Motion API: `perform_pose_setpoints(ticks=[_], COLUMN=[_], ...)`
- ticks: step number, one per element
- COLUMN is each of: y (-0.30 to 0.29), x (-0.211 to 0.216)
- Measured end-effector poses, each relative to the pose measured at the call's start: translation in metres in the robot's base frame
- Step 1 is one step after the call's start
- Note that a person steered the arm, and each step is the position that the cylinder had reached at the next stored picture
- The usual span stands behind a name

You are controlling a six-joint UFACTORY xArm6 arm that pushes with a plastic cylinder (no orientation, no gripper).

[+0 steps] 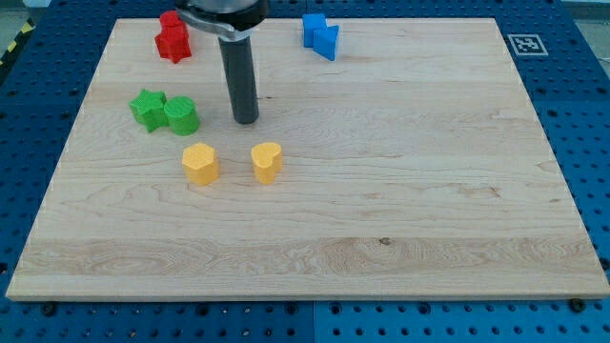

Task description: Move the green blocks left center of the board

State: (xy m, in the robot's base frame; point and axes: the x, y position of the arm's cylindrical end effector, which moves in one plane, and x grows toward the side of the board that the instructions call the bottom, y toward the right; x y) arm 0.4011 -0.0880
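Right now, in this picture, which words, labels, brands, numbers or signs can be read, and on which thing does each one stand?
No readable words, numbers or brands.
A black-and-white square marker on the blue table, just outside the wooden board's corner toward the view's top right: a coded pattern, not text.
A yellow-and-black striped strip at the view's left edge: a sign only, no writing.
The coloured blocks and my tip carry no print.

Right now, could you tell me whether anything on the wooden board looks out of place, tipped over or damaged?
Nothing stands out. The green star-shaped block and green round block sit touching at the view's left, my tip just to their right. The two red blocks, two blue blocks, yellow hexagonal block and yellow heart-shaped block rest flat on the wooden board.
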Motion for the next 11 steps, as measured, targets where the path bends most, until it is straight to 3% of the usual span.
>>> perform_pose_setpoints(ticks=[2, 5, 7, 9, 11], y=[-0.011, -0.084, -0.083, -0.026, -0.030], x=[0.001, 0.001, 0.001, 0.003, 0.008])
